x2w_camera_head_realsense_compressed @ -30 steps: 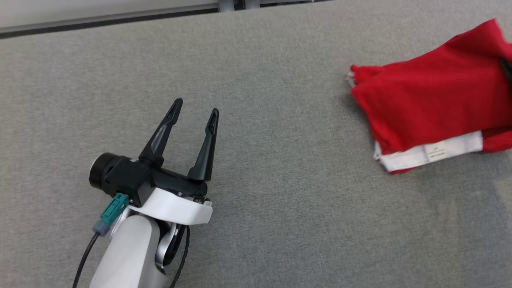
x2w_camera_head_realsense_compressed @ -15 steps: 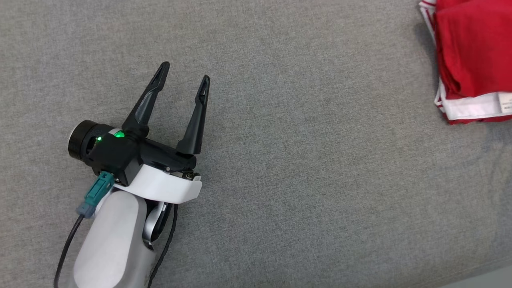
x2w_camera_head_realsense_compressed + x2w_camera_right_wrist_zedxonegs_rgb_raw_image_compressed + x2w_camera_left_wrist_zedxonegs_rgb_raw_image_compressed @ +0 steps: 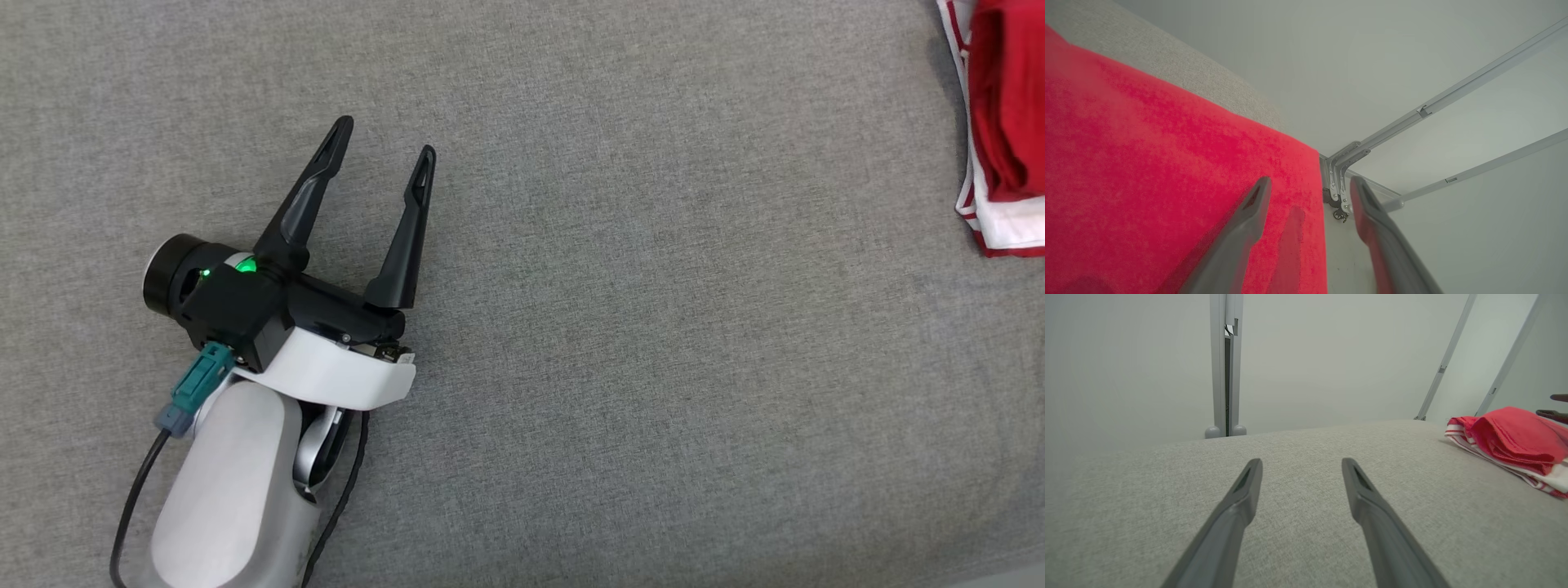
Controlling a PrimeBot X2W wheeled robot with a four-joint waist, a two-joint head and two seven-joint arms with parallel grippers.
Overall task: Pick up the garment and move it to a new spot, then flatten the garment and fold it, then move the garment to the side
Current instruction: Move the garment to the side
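Folded red garment (image 3: 1008,122) lies far right on the grey table (image 3: 653,327); left gripper (image 3: 388,135) spread, empty, well apart; right gripper (image 3: 1310,183) spread over the garment's rim, so a finger could likely snag the top fold when pulling away and drag it open.

We see a grey fabric table top (image 3: 653,367). Behind its far edge stands a pale wall (image 3: 1331,355), with one upright metal post (image 3: 1217,363) and two slanted metal rails (image 3: 1445,355). A metal bracket (image 3: 1340,163) joins rails at a corner.
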